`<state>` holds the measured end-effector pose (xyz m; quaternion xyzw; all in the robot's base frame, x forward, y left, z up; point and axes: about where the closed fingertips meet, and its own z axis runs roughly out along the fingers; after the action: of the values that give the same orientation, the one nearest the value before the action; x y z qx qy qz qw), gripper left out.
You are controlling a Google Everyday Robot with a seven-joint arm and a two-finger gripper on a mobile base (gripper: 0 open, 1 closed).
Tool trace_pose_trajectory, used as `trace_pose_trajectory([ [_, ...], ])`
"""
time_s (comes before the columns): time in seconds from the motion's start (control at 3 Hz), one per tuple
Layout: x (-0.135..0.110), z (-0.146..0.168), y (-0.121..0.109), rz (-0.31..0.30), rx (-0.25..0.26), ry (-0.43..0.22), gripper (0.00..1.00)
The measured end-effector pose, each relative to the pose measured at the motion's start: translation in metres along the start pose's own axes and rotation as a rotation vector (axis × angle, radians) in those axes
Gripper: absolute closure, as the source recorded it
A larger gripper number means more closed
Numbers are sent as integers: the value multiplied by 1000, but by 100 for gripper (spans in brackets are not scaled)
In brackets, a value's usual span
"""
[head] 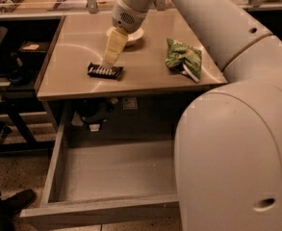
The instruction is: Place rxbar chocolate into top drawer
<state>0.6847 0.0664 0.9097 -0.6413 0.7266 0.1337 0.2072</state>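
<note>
Robot arm (237, 143) is filling the right side, reaching over the counter (145, 78). Beneath it the top drawer (116, 170) is standing pulled out, grey bottom showing. A green snack bag (184, 59) is lying on the counter's right, a pale bowl (133, 34) sitting further back. The gripper (107, 61) is pointing down right at the rxbar chocolate (105, 71), which is lying flat on the counter's left front, outside the drawer; whether the gripper is spread or pinching cannot be told

High view looks steeply down: hand (106, 62) over table (150, 76), top drawer (116, 170) nearest.
</note>
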Motion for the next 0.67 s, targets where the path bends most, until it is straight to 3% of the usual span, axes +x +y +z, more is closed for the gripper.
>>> trace_pose_trajectory([
  [0.67, -8, 26, -7, 15, -34, -23, 0],
])
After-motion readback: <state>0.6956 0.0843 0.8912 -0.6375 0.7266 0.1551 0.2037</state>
